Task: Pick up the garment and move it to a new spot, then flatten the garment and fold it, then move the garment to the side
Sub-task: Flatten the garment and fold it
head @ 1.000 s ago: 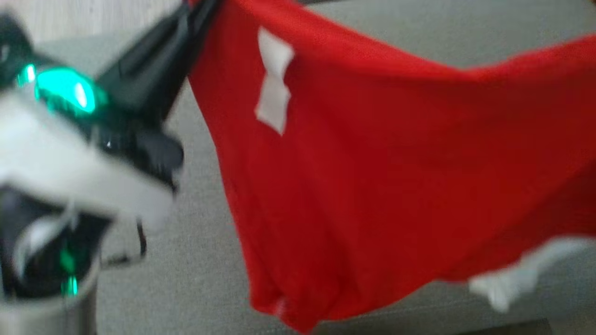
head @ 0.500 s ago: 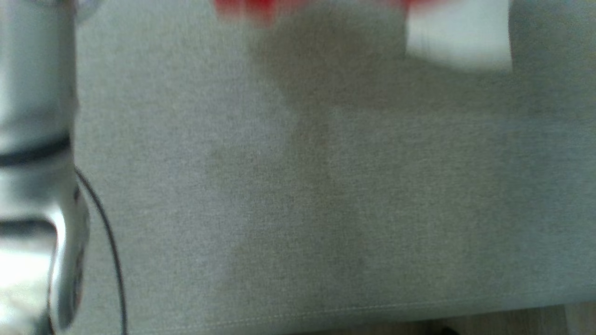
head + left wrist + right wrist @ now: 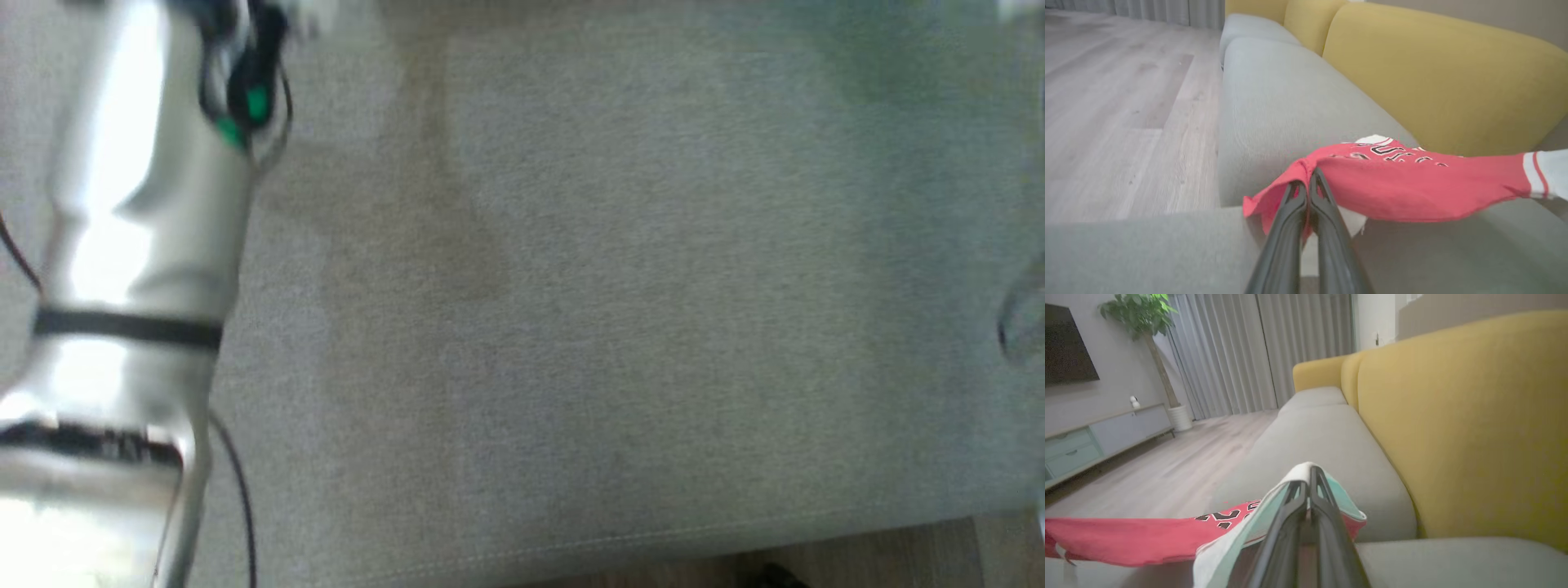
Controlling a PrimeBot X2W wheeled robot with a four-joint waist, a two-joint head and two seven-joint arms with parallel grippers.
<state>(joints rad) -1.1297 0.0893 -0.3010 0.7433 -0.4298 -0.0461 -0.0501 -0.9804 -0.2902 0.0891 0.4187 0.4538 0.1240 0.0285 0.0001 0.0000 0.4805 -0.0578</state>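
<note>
- left gripper (image 3: 1309,173): jaws pressed together on a bunched red corner of the shirt (image 3: 1404,183)
- right gripper (image 3: 1308,471): clamped tight on a white-trimmed edge at the other end of the same shirt
- shirt is strung between the 2 grips, low over the grey seat (image 3: 1274,102); can't tell if its middle touches the cushion
- head view: 1 s ago red cloth held up high filled it; now it's bare seat plus the left forearm (image 3: 139,245). The camera's view of the seat is about the same; both grippers have come down and the cloth is no longer up in front of it
- my read: pick-up done and both holds look secure, probably on the way to laying it at the new spot; flatten and fold not started
- far: yellow backrest (image 3: 1433,73) behind the seat, wood floor (image 3: 1106,102) past the front edge; lay-down should stay off that edge
</note>
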